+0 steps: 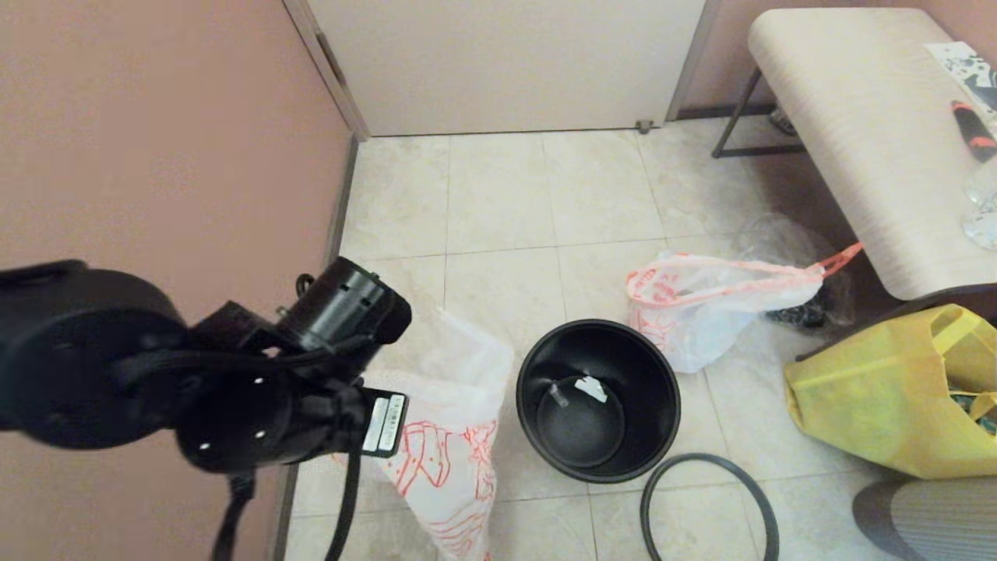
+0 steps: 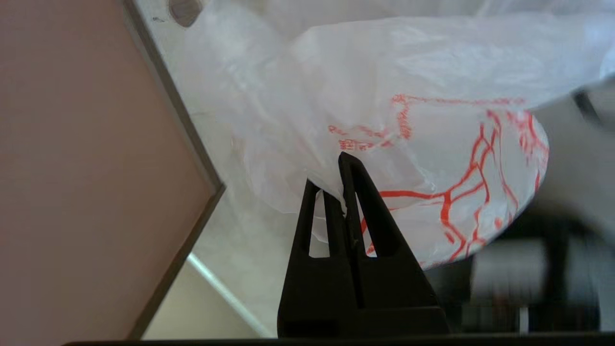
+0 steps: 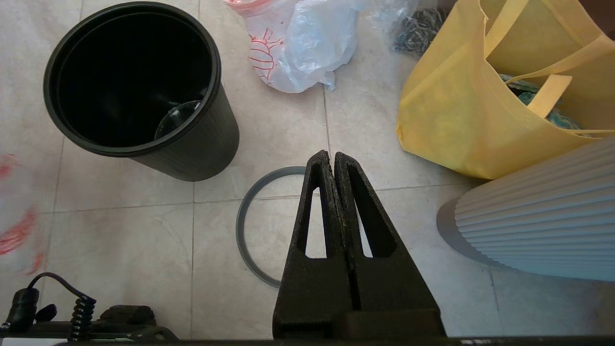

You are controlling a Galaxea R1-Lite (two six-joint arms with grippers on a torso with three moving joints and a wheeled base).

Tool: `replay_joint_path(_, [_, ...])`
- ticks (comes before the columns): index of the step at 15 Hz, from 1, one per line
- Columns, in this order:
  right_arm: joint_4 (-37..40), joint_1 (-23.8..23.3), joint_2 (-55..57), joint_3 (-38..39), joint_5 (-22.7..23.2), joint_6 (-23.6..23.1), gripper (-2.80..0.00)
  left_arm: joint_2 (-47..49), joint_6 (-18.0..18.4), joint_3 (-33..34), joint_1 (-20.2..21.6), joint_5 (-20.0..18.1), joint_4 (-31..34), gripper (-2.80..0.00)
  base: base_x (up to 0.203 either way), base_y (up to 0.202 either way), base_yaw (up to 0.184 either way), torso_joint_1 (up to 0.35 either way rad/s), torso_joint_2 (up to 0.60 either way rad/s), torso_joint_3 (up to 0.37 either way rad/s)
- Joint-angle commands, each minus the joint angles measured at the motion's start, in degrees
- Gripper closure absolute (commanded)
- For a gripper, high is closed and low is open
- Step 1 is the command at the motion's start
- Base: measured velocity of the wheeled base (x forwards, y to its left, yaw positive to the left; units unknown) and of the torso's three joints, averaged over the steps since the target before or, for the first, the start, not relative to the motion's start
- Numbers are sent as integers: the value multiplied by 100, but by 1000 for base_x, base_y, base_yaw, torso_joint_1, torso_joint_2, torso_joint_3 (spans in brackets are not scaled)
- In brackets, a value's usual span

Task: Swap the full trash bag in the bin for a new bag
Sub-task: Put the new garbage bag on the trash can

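The black bin (image 1: 598, 397) stands open on the tiled floor with a white scrap (image 1: 590, 387) at its bottom; it also shows in the right wrist view as the bin (image 3: 202, 144). Its dark grey hoop (image 1: 709, 506) lies flat on the tiles just right of it. The old bag (image 1: 701, 304), limp and white with a pink-orange hem, lies behind the bin to the right. My left gripper (image 2: 336, 168) is shut on the film of the new, puffed-out matching white bag (image 1: 444, 436) left of the bin, by the wall. My right gripper (image 3: 331, 156) is shut and empty above the hoop (image 3: 245, 230).
A yellow bag (image 1: 880, 405) sits at the right under a pale bench (image 1: 857, 117). A ribbed grey object (image 1: 927, 514) stands at the near right. The pink wall (image 1: 156, 156) runs close along the left. Clear plastic with dark contents (image 1: 794, 312) lies behind the old bag.
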Motion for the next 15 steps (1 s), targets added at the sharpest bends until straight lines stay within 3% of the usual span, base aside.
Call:
replay_joint_path(1, [2, 3, -1, 2, 1, -1, 0, -867, -40, -234, -490, 26, 853, 0, 0, 0, 0, 0, 0, 0])
replay_joint_path(3, [2, 4, -1, 2, 1, -1, 0, -819, -36, -732, -950, -73, 1329, 0, 0, 0, 0, 0, 0, 0])
replay_joint_path(7, [2, -4, -1, 2, 1, -1, 0, 394, 100, -1595, -1206, -147, 1425, 0, 0, 0, 0, 0, 0, 0])
replay_joint_path(13, [2, -2, -1, -4, 1, -1, 0, 2790, 423, -4382, -1369, -293, 1431, 0, 0, 0, 0, 0, 0, 0])
replay_joint_path(15, [2, 4, -1, 2, 1, -1, 0, 3561, 724, -4861, -1454, -265, 1167, 0, 0, 0, 0, 0, 0, 0])
